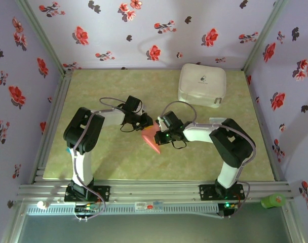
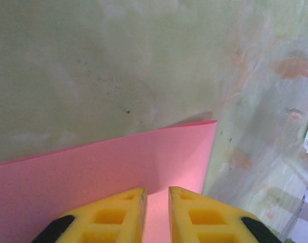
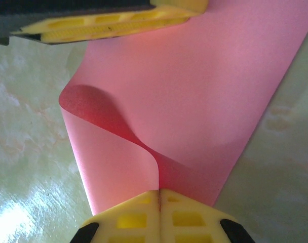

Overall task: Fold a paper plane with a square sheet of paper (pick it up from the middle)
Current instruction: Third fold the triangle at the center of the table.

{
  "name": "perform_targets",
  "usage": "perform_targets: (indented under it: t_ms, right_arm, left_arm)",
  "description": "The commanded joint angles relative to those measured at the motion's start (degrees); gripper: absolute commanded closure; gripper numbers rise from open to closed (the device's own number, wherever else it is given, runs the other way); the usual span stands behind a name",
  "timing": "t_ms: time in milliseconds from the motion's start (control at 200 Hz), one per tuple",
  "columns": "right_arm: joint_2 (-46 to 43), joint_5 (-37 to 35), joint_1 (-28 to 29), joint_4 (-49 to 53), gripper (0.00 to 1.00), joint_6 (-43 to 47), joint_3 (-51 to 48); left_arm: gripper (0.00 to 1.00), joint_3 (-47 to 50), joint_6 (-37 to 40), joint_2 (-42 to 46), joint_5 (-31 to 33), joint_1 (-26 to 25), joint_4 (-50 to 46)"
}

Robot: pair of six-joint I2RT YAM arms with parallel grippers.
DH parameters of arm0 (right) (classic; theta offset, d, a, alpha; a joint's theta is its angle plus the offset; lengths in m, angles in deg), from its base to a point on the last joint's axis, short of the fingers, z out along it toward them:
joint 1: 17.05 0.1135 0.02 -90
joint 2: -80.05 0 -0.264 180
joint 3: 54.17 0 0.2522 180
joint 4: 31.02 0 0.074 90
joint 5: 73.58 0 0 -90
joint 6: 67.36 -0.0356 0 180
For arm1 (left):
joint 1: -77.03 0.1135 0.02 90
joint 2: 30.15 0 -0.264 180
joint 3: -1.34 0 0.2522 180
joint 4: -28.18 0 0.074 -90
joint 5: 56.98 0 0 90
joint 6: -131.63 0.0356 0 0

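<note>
Sheet (image 3: 204, 101), salmon-red, mid-table (image 2: 118, 66) between the two arms, partly folded over with one layer curling up in a soft bend. Right gripper (image 3: 159, 193): fingers pressed together, clamped on the near edge of the sheet where the curl rises. Left gripper (image 2: 157, 192): fingers a narrow slit apart, tips down on the sheet's opposite side, pink showing in the gap. White case (image 1: 202, 85) at far right, well apart.

Plain salmon-red, the square sheet of paper (image 1: 150, 138) sits near the middle of the table (image 1: 118, 164). From above it reads as a narrow wedge tapering toward 5 o'clock. One side curls over the rest in a soft, uncreased loop.
</note>
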Motion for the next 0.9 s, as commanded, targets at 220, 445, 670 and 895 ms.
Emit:
perform_targets:
  t_ms: [220, 445, 670, 895]
  right_arm:
    - [-1.6, -1.2, -0.4, 0.1, 1.00, -0.1, -0.4]
    - [-0.5, -0.6, -0.4, 0.2, 1.00, -0.2, -0.2]
    - [-0.4, -0.9, -0.4, 1.5, 1.00, -0.1, 0.1]
    - [-0.4, 0.9, -0.4, 2.0, 1.00, -0.5, -0.2]
  left_arm:
    - [0.80, 2.1, 0.4, -0.7, 1.5, -0.4, -3.5]
    - [0.81, 2.1, 0.3, -0.6, 1.5, -0.5, -3.5]
    - [0.81, 2.0, 0.3, -0.7, 1.5, -0.5, -3.5]
    - [0.81, 1.9, 0.4, -0.5, 1.5, -0.5, -3.6]
